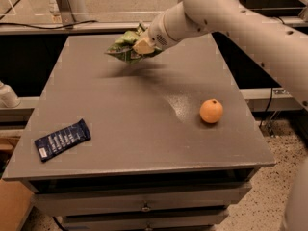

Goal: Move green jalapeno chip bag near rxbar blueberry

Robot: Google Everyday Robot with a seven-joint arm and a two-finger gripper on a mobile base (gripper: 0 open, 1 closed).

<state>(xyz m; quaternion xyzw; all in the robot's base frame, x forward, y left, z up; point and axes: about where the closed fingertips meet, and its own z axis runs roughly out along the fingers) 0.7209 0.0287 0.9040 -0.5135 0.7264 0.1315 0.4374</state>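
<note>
The green jalapeno chip bag is crinkly green and hangs in the air above the far part of the grey table, with its shadow on the surface below. My gripper is shut on the bag's right end. The rxbar blueberry, a flat navy wrapper with white lettering, lies at the table's near left corner, far from the bag.
An orange sits on the right side of the table. My white arm reaches in from the upper right. A white post stands behind the table. Drawers run under the front edge.
</note>
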